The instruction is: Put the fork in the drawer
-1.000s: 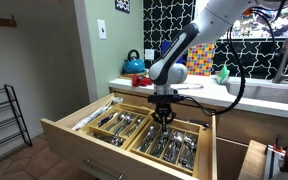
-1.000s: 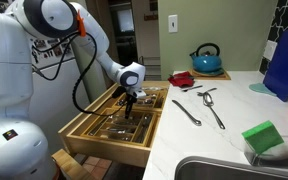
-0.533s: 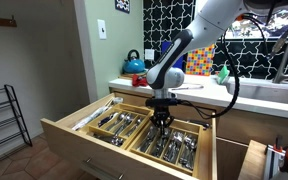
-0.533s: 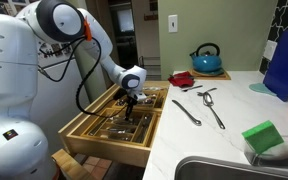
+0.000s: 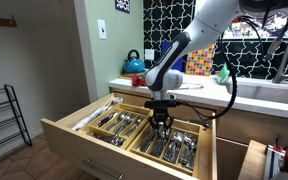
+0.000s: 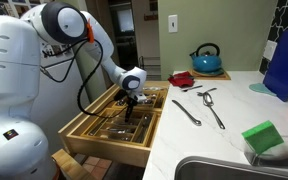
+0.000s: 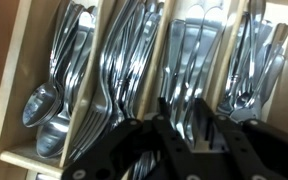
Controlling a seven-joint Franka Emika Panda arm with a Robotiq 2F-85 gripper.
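Observation:
The drawer (image 5: 72, 138) is pulled wide open under the counter; it also shows in an exterior view (image 6: 102, 148). Its wooden divider trays (image 7: 87, 60) hold many silver spoons, forks and knives. My gripper (image 5: 161, 120) hangs just above the middle trays, fingers pointing down, as the exterior view (image 6: 130, 99) also shows. In the wrist view the gripper (image 7: 182, 110) has its jaws apart with nothing between them, only the cutlery below. I can single out one fork among the cutlery. A few silver utensils (image 6: 212, 106) lie on the counter.
A blue kettle (image 6: 207, 58), a red object (image 6: 182, 79), a green sponge (image 6: 264, 137) and a blue board (image 6: 284, 60) stand on the white counter (image 6: 234, 100). A sink (image 6: 224, 170) is at the front. A wire rack (image 5: 2, 120) stands by the wall.
The gripper has shifted very slightly over the trays; the arm's elbow has moved a little. The drawer and the counter items are unchanged.

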